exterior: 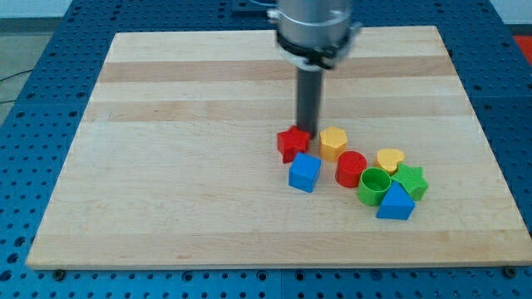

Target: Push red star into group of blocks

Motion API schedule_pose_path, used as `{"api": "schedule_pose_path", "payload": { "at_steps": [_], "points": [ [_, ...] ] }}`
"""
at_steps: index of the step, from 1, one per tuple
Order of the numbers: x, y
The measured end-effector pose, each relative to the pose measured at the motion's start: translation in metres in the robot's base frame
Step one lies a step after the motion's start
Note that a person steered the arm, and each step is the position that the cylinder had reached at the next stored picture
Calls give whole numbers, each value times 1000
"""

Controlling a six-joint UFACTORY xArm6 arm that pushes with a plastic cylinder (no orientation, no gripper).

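The red star (292,143) lies on the wooden board (183,166) a little right of centre. My tip (307,133) stands at the star's upper right edge, touching or nearly touching it. A blue cube (304,173) sits just below the star. A yellow hexagon (333,143) is right of the star, a small gap between them. Further right lie a red cylinder (351,169), a yellow heart (390,159), a green ring (373,185), a green star (410,181) and a blue triangle (395,203), packed closely together.
The board rests on a blue perforated table (50,100). The arm's grey body (314,29) hangs over the board's top middle.
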State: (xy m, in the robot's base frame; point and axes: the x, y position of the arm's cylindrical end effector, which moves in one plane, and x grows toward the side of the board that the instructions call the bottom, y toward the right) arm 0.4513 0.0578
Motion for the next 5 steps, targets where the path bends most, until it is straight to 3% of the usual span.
{"api": "schedule_pose_path", "payload": {
  "at_steps": [2,4,5],
  "points": [
    [-61,-42],
    [13,-62],
    [23,-10]
  ]
}}
